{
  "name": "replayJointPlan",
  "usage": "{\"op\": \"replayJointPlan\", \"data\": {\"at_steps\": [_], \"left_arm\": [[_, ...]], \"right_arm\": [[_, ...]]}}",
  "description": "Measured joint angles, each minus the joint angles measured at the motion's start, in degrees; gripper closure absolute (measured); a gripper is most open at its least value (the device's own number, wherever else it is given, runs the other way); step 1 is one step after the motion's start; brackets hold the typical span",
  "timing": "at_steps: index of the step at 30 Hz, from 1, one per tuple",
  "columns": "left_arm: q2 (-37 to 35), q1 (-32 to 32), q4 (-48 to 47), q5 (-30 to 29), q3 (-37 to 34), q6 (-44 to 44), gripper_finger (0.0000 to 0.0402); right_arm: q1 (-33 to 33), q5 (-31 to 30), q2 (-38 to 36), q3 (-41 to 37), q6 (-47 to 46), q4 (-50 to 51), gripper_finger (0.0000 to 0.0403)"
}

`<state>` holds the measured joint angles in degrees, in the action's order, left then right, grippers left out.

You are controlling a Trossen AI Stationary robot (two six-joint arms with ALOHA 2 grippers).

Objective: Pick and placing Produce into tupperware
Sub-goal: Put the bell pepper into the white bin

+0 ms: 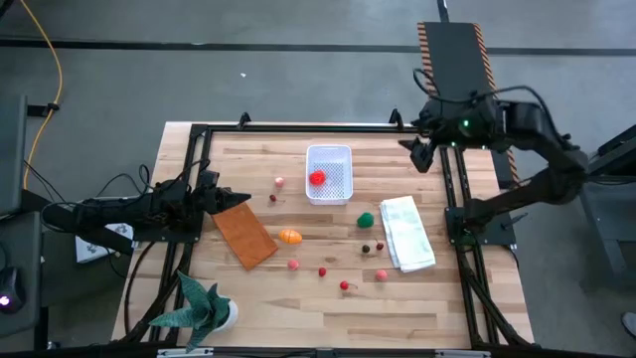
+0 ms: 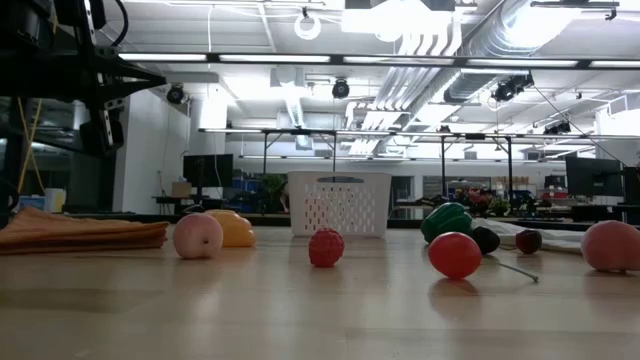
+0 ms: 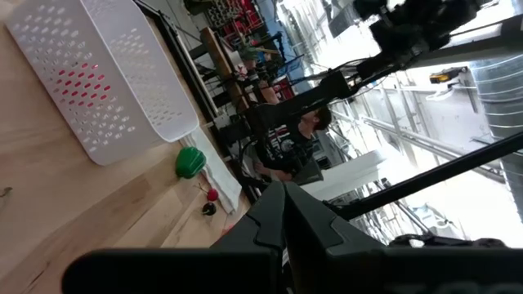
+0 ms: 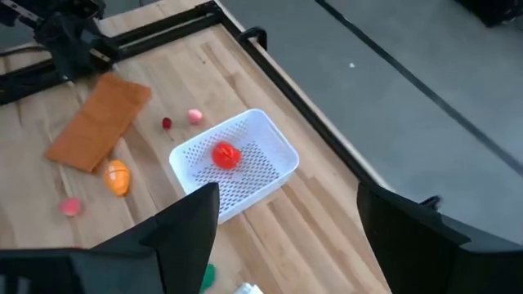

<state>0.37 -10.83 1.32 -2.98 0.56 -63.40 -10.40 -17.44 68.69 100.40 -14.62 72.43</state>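
The tupperware (image 1: 329, 172) is a white perforated tub standing at the table's far middle, and a red tomato-like ball (image 1: 317, 178) lies in it. Loose produce rests on the wood nearer the front: an orange piece (image 1: 289, 237), a green piece (image 1: 367, 220), and several small pink, red and dark berries (image 1: 322, 270). My right gripper (image 1: 422, 151) hangs open, high over the far right corner, and looks down on the tub (image 4: 237, 159). My left gripper (image 1: 234, 199) is shut and level at the table's left edge, with nothing in it.
An orange-brown flat rectangle (image 1: 244, 235) lies in front of the left gripper. A folded white cloth (image 1: 407, 233) lies at the right. A green spiky plant (image 1: 204, 306) stands at the near left corner. A black frame (image 1: 298, 127) runs along the table's edges.
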Motion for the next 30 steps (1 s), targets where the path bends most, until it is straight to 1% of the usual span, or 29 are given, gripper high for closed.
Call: {"op": "replayJointPlan", "data": {"at_steps": [2,5,8,12,15,23,26,30], "left_arm": [[0.01,-0.02,0.0,0.0,0.0,-0.01,0.0401],[0.01,0.0,0.0,0.0,0.0,-0.02,0.0401],[0.01,-0.01,0.0,0.0,0.0,-0.02,0.0401],[0.01,0.0,0.0,0.0,0.0,0.0,0.0401],[0.0,-0.02,0.0,0.0,0.01,0.02,0.0401],[0.0,-0.01,0.0,0.0,0.0,0.01,0.0401],[0.01,0.0,0.0,0.0,0.0,0.02,0.0401],[-0.01,0.0,0.0,0.0,0.0,0.02,0.0401]], "right_arm": [[0.03,0.57,-4.08,-7.91,-2.01,-4.75,0.0121],[0.03,2.45,-9.1,-17.33,-5.37,-9.46,0.0121],[0.03,3.17,-12.5,-24.46,-8.81,-10.53,0.0121],[0.06,6.06,-15.35,-32.32,-12.53,-10.91,0.0121],[0.93,7.28,-16.61,-37.77,-13.86,-13.14,0.0121],[4.1,11.11,-17.15,-50.66,-18.56,-24.21,0.0121],[5.01,12.02,-16.78,-53.81,-20.85,-25.85,0.0121],[5.73,12.06,-15.37,-55.74,-22.67,-27.21,0.0121]]}}
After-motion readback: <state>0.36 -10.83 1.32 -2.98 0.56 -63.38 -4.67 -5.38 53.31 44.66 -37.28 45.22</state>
